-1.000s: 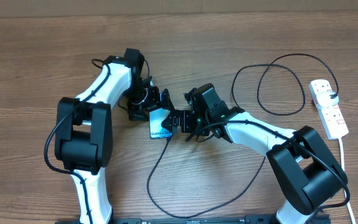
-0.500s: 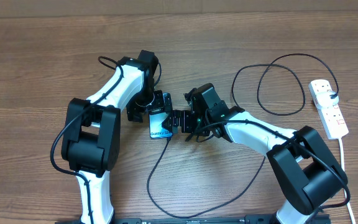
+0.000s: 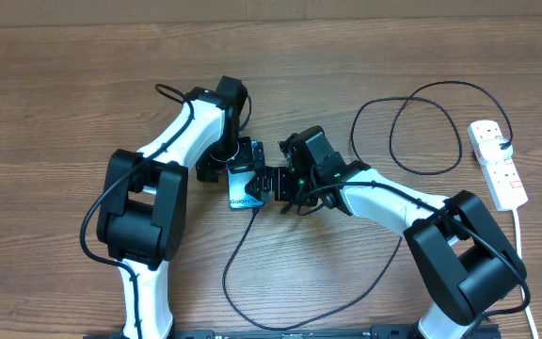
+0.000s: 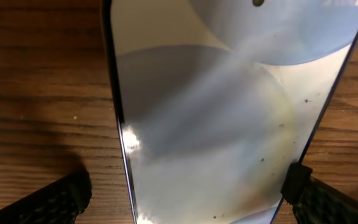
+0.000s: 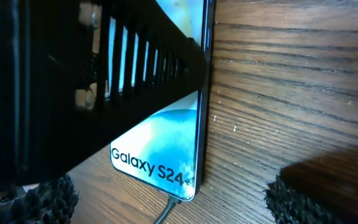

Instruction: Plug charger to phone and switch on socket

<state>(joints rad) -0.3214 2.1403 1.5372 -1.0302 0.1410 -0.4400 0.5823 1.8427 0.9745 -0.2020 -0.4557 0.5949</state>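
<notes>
My left gripper [image 3: 239,160], jaws wide, has swung in over the phone [image 3: 244,191], which now lies flat between its fingertips. My right gripper [image 3: 273,182], equally wide, flanks the phone's lower end, where the charger [image 3: 243,243] meets it. The charger is already plugged into the phone.

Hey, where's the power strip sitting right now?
In the overhead view the power strip lies at the far right, just right of the charger cable loop, far from the phone in the middle.
</notes>
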